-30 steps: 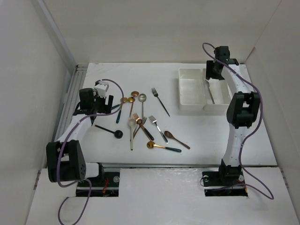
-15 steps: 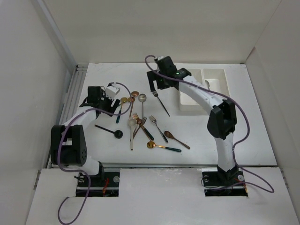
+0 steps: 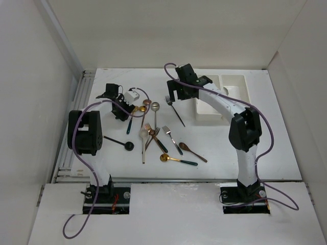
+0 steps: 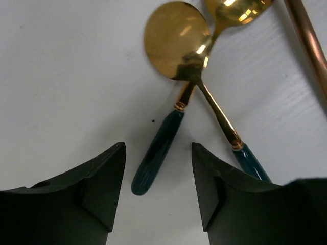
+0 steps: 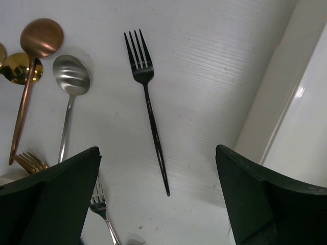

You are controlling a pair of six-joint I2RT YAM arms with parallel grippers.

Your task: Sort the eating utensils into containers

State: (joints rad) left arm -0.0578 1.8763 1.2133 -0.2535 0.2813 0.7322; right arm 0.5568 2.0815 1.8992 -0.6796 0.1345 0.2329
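Several utensils lie mid-table: a black fork (image 3: pixel 174 109), a silver spoon (image 3: pixel 155 109), a copper spoon (image 3: pixel 145 105) and gold spoons (image 3: pixel 132 118). My left gripper (image 3: pixel 121 113) is open and low over the table. The dark teal handle end of one gold spoon (image 4: pixel 176 33) lies between its fingers (image 4: pixel 102 178). My right gripper (image 3: pixel 175 94) is open wide above the black fork (image 5: pixel 145 87), straddling its handle without touching it. The two white bins (image 3: pixel 237 87) stand at the back right, partly hidden by the right arm.
A second gold spoon (image 4: pixel 253 163) crosses the first, beside a copper handle (image 4: pixel 309 46). More forks and spoons (image 3: pixel 153 135) are piled nearer, with a black spoon (image 3: pixel 118 142) and a brown spoon (image 3: pixel 192 151). The bin wall (image 5: pixel 276 102) is just right of the right gripper.
My right arm has swung left from over the bins to above the black fork. My left arm has reached farther back and right, down to the gold spoons.
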